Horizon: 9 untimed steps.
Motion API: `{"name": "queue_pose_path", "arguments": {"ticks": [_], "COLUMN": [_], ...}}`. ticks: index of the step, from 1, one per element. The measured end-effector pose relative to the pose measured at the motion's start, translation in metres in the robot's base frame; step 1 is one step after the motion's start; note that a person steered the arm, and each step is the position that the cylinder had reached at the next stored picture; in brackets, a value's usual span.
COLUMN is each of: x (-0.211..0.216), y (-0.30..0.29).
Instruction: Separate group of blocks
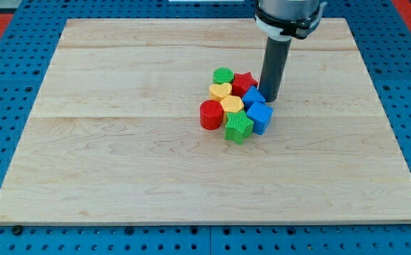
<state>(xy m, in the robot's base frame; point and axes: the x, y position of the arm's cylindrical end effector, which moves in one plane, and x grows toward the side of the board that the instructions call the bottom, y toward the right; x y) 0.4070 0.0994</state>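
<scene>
A tight cluster of blocks sits near the middle of the wooden board [120, 156]. It holds a green cylinder [222, 75], a red star [244, 84], a yellow heart [220, 91], a yellow hexagon [232, 105], a red cylinder [210, 115], a green star-like block [239, 126] and two blue blocks [253, 95] [260, 116]. They touch one another. My tip [271, 98] stands at the cluster's right edge, right beside the upper blue block and just right of the red star.
The board lies on a blue perforated table [7, 85]. The arm's body [288, 14] hangs over the board's top edge at the view's top right.
</scene>
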Motion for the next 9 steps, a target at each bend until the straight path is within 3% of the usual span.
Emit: {"name": "queue_pose_path", "arguments": {"ticks": [3, 6, 8, 9], "x": [0.045, 0.014, 0.021, 0.021], "y": [0.0, -0.083, -0.109, -0.164]}}
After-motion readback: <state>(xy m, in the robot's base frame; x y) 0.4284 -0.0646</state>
